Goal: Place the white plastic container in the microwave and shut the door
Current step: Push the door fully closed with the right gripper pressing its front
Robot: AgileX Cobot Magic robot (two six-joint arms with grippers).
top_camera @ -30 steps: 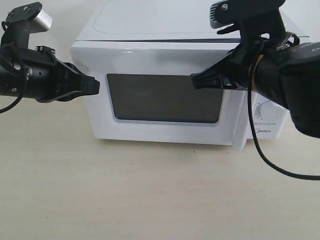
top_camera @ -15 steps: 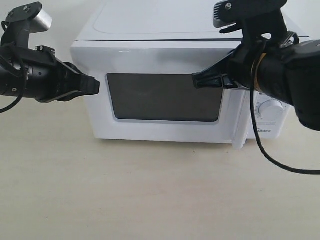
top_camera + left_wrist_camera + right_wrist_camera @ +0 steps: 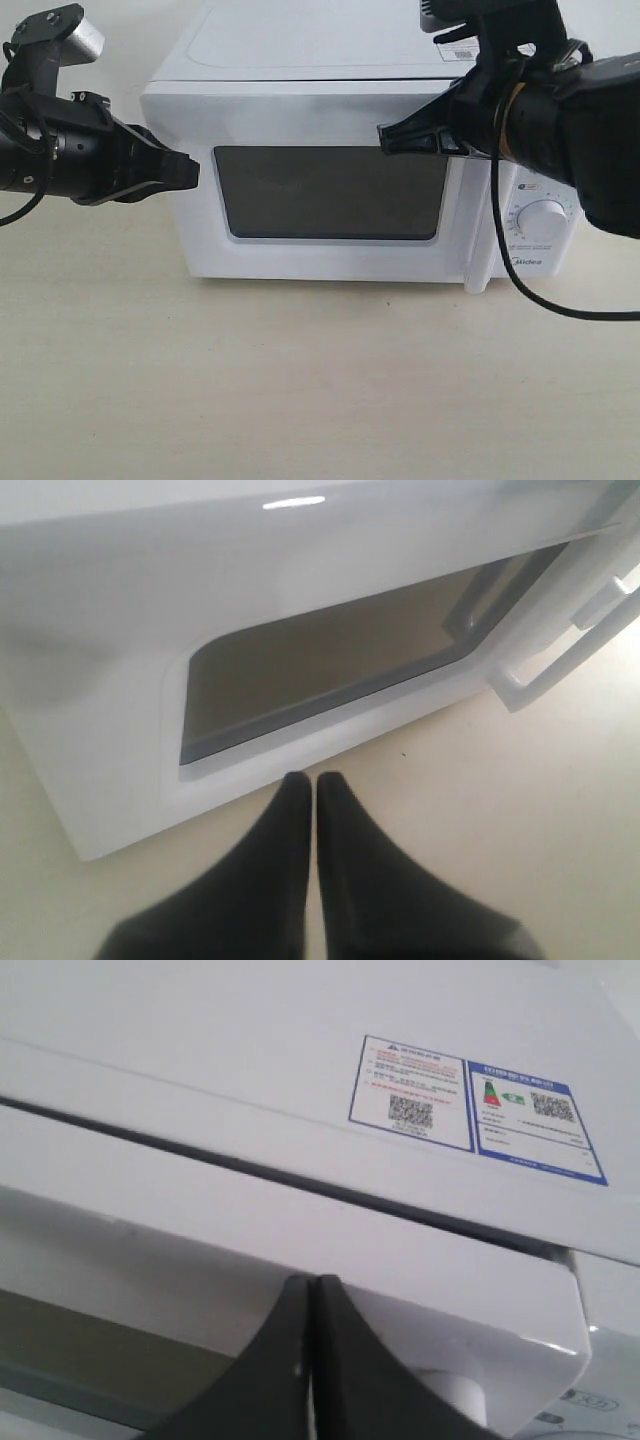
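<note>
The white microwave [image 3: 300, 100] stands at the back of the table. Its door [image 3: 330, 195], with a dark mesh window, is still slightly ajar, and the white bar handle [image 3: 480, 240] is at its right edge. My right gripper [image 3: 385, 140] is shut and empty, with its tip just in front of the door's upper right part [image 3: 200, 1230]. My left gripper [image 3: 192, 172] is also shut and empty, hovering by the door's left edge [image 3: 120, 730]. The white plastic container is out of view.
A round white dial [image 3: 543, 217] sits on the control panel right of the handle. Two stickers [image 3: 410, 1090] lie on the microwave's top. Bare beige tabletop [image 3: 320, 380] stretches in front of the microwave.
The door swung further toward shut but is still slightly ajar. My right gripper rose a little, uncovering the dial. The left arm stayed still.
</note>
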